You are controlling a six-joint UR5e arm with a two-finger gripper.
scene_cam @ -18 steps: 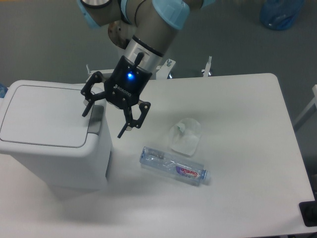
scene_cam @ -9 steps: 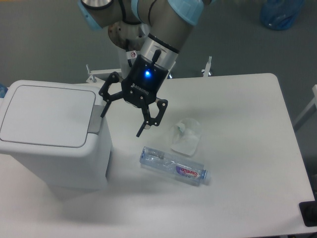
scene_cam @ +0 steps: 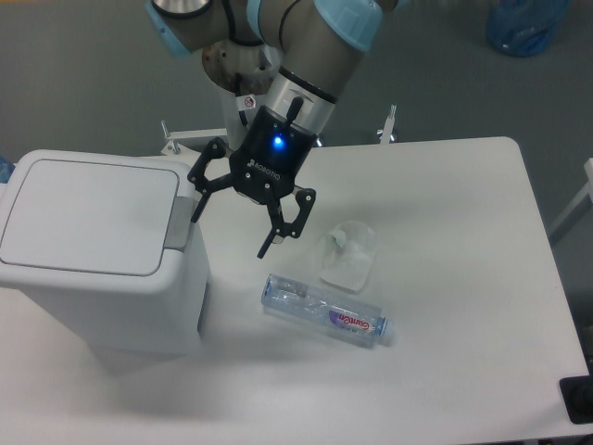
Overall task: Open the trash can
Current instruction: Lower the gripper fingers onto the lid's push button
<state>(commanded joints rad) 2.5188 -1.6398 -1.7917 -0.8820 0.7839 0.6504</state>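
- At the table's left edge: trash can, big white boxy bin, standing upright. Flat rounded-corner lid is down, flush on the rim. Grey push tab sits on the rim's right side, facing the gripper.
- Just right of the tab: gripper, black two-finger unit on the UR5e arm, blue LED lit on its body. Fingers spread wide apart, nothing between them. Left-hand fingertip hangs right beside the tab's upper end; contact can't be judged from this angle. Other fingertip is out over bare tabletop, clear of the bin.
- Below and right of the gripper: clear plastic water bottle lying on its side, label with red print, cap end pointing right.
- Just above the bottle: crumpled clear plastic piece lying on the white table, near the bottle; whether they touch isn't clear.
- Far top right, off the table: blue object on the grey floor, partly cut off by the frame.
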